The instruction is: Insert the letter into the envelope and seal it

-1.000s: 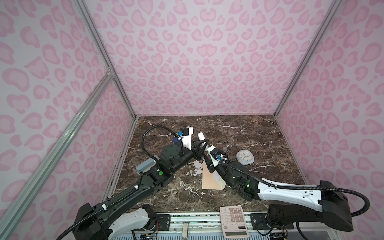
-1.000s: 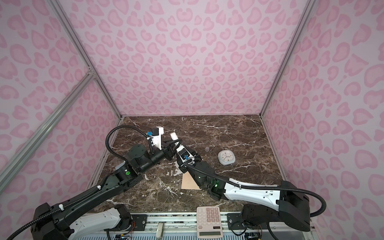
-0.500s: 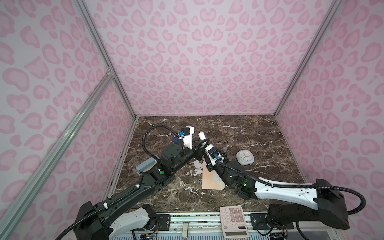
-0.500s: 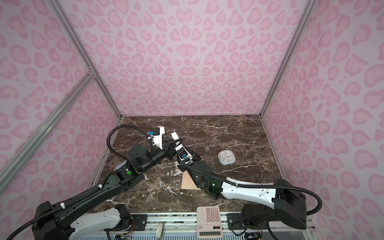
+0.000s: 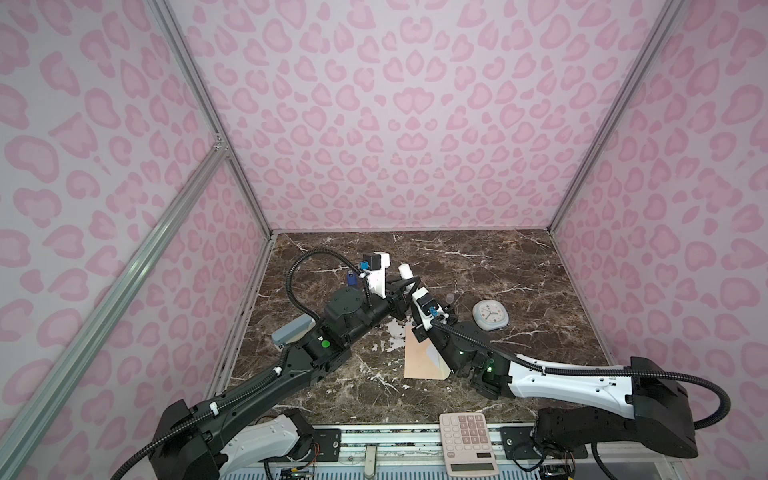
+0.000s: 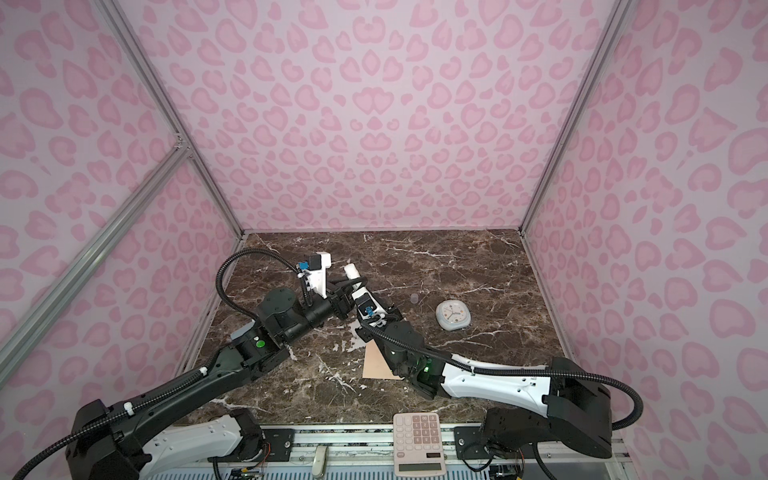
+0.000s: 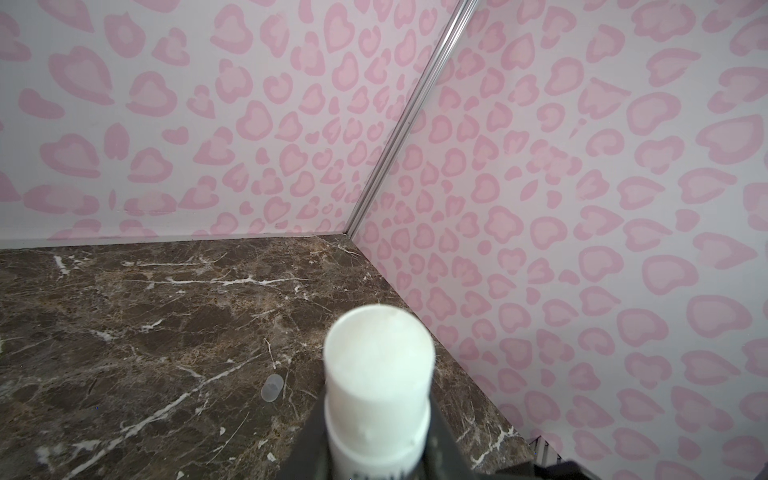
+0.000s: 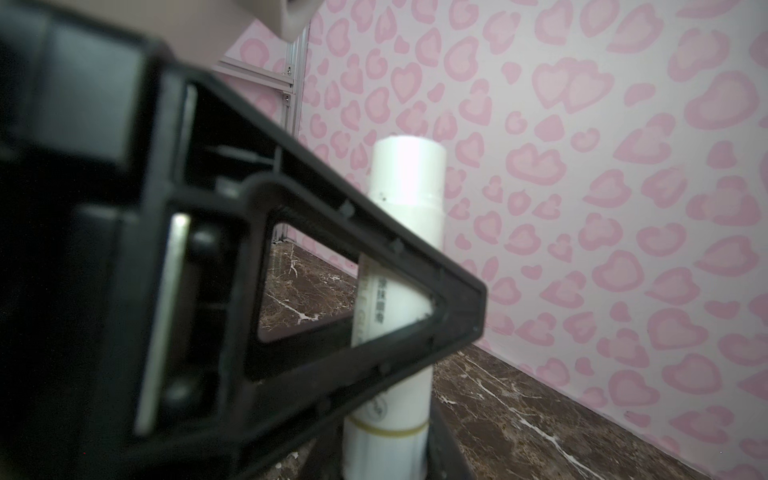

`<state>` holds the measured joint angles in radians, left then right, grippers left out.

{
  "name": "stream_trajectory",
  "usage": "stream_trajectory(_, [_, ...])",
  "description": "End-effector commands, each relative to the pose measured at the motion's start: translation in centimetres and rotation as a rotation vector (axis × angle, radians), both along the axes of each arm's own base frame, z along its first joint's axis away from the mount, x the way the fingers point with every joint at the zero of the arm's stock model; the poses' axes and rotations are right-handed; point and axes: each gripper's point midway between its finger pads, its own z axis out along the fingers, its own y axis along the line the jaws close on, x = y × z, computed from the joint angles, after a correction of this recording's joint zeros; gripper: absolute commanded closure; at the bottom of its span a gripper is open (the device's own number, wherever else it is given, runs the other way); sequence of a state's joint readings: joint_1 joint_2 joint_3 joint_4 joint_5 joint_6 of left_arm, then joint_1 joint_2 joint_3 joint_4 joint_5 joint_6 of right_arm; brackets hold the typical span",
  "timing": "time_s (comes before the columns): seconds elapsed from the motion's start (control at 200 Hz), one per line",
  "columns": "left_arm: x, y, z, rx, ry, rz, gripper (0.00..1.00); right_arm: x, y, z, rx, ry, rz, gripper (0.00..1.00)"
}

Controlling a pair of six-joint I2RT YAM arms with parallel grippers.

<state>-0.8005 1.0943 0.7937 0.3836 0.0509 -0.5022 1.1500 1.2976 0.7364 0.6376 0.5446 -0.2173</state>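
Looking in from the near edge, I see the pink calculator (image 5: pixel 469 444) lying on the front rail, just off the marble counter (image 5: pixel 519 266). Past it, the peach envelope (image 5: pixel 419 359) lies flat on the counter. Its right part is tucked under the right arm, so in both top views only the left portion shows (image 6: pixel 376 361).

Beyond the envelope the two arms meet over the middle of the counter. Both hands point up and away from me, gathered at a white glue stick (image 5: pixel 405 272) that stands tilted above them.

The left hand (image 7: pixel 380 461) holds the glue stick. In its wrist view the tube (image 7: pixel 378 365) rises between the dark fingers with its blunt white end toward the camera.

The right hand (image 8: pixel 386 465) sits at the lower end of the glue stick (image 8: pixel 405 199), where a gold band circles the tube. I cannot tell whether its fingers press on the tube or stand a little off it. In that same view, one triangular finger (image 8: pixel 457 307) of the left hand crosses in front of the tube.

Off to the right at about that depth, a small clear cap (image 5: pixel 451 298) lies on the counter, with a white clock (image 5: pixel 490 315) face-up near it. Pink heart-spotted walls close the far side.
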Motion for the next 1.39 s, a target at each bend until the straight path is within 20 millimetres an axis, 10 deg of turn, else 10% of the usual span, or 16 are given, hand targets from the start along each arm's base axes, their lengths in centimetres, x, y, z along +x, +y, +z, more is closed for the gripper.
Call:
stream_trajectory(0.0, [-0.3,-0.3,0.5,-0.009,-0.008,-0.026,0.96,-0.1,-0.1,1.1,0.037,-0.019,0.005,0.77])
stream_trajectory(0.845, [-8.1,-0.5,1.0,0.009,-0.098,-0.564,0.96,-8.5,-1.1,4.2,0.232,0.238,0.667,0.89])
stream_trajectory(1.115, [-6.3,-0.4,1.3,-0.012,-0.077,-0.476,0.96,-6.8,-2.1,3.0,0.183,0.209,0.560,0.68])
stream_trajectory(1.225, [-3.7,0.3,1.3,-0.014,-0.035,-0.331,0.96,-5.3,-2.4,1.6,0.112,0.184,0.446,0.48])
stream_trajectory(1.39, [0.2,2.5,0.4,0.028,0.048,-0.053,0.96,-3.8,-2.8,0.2,0.062,0.098,0.245,0.44])
